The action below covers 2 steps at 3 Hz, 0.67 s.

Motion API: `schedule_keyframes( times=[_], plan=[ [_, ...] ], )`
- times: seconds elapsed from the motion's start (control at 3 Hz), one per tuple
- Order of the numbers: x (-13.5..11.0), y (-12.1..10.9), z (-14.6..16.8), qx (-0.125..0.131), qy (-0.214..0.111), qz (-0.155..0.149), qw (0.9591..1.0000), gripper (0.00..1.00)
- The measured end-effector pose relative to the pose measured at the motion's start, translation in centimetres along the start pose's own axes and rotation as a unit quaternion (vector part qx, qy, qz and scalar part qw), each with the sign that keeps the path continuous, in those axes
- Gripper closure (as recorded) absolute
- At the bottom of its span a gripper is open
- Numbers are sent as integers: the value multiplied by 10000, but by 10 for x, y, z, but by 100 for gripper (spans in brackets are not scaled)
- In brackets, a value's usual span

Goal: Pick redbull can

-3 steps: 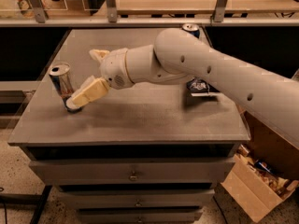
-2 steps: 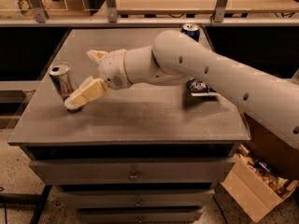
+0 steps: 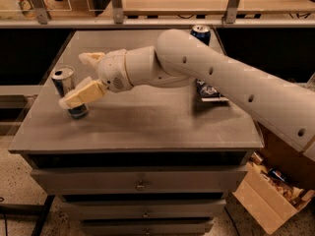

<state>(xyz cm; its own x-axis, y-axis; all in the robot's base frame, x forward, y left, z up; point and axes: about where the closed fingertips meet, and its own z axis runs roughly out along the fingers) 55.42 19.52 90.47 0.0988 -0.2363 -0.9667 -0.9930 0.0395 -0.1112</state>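
From my screen the claw (image 3: 73, 80) sits at the desk's (image 3: 147, 127) 9 o'clock edge with its two pale fingers spread apart, the near finger (image 3: 83, 94) crossing in front of the lower half of the redbull can (image 3: 62, 82) and the far one at the can's 1 o'clock. The redbull can stands upright between them, its silver top showing, and I cannot tell whether either finger touches it. A dark-blue can (image 3: 200, 34) stands at the desk's 1 o'clock, and a dark packet (image 3: 211, 90) lies at 3 o'clock, partly under the arm (image 3: 231, 80).
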Motion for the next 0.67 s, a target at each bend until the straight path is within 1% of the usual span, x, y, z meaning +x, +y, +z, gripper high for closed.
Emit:
schedule_keyframes(
  times=[0.67],
  plan=[
    [-1,5,10,-203,135,-45,9997,63]
  ],
)
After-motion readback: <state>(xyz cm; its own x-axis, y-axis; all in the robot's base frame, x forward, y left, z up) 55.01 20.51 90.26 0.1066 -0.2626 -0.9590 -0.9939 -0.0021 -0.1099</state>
